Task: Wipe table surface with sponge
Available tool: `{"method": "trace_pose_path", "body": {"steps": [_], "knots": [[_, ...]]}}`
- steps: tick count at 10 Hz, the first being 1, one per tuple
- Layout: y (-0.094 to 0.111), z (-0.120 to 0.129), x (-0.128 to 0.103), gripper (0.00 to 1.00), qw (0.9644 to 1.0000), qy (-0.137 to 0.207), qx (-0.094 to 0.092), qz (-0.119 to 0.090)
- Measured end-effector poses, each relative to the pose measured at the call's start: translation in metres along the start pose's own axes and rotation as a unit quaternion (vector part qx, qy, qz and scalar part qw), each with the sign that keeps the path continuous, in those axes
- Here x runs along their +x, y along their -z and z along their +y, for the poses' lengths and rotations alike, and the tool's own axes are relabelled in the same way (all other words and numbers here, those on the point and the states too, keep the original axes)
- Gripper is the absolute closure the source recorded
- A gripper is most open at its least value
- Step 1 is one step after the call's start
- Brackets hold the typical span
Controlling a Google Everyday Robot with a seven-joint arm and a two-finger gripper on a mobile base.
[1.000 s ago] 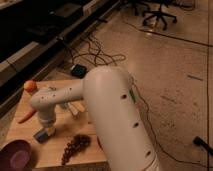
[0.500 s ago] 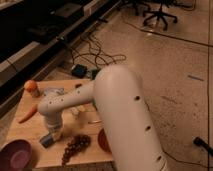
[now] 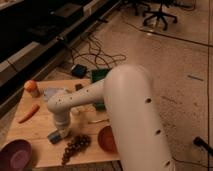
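Note:
The table surface is a light tan wooden board at the lower left of the camera view. The sponge, a small blue block, lies on it near the front, left of the grape bunch. My white arm reaches from the lower right across the board, and its wrist points straight down. My gripper sits on the sponge's right end, pressed to the board, and looks closed on it. The wrist hides part of the sponge.
On the board are a carrot, an orange-capped bottle, a pale bag, a purple bowl and a red bowl. A green tray sits at the far edge. Cables and a dark box lie on the floor.
The gripper and the sponge have slid together to the right along the board's front, closer to the grape bunch. The other items have not moved.

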Motion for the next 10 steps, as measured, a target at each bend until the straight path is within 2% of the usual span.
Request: {"method": "trace_pose_path", "body": {"steps": [5, 8, 10], "knots": [[0.016, -0.029, 0.036, 1.0, 0.9993, -0.029, 0.005, 0.021], [0.018, -0.054, 0.038, 1.0, 0.9994, -0.029, 0.006, 0.02], [0.017, -0.072, 0.028, 1.0, 0.9996, -0.02, 0.009, 0.017]]}}
